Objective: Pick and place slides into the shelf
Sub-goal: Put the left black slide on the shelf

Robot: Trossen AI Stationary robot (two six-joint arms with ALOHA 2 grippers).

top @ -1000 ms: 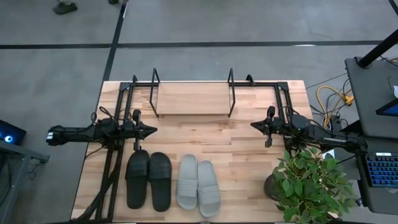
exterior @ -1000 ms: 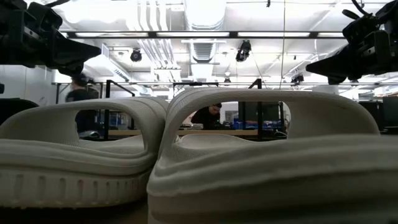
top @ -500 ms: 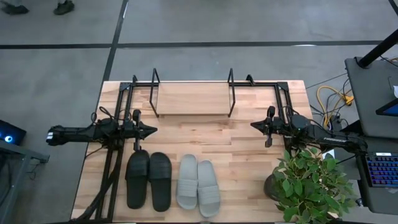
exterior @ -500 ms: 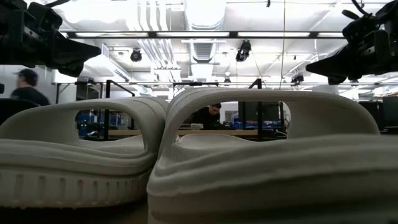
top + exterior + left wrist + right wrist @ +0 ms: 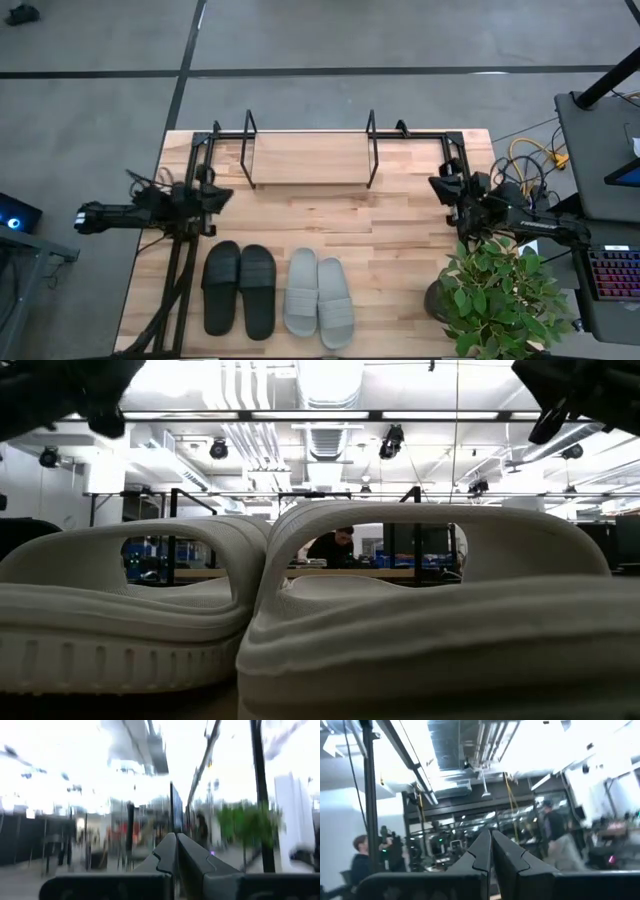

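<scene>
Looking straight down on a wooden table, four slides lie side by side near its front edge, toes pointing toward the front. The black pair sits on the left, the light grey pair just beside it on the right; the two pairs are close but not overlapping. At the back of the table stands the shelf, a low black wire rack with a pale wooden board as its base. No slides are on it, and it is well apart from the four slides.

The left gripper is above the table's left side, between the shelf and the black pair, touching neither. In the left wrist view its two dark fingers are pressed together, holding nothing. The right gripper is above the table's right side, near the shelf's right end. In the right wrist view its fingers also meet with nothing between them.

A potted plant stands at the table's front right corner. From table height, the grey pair fills the foreground, and a person shows in the room behind.
</scene>
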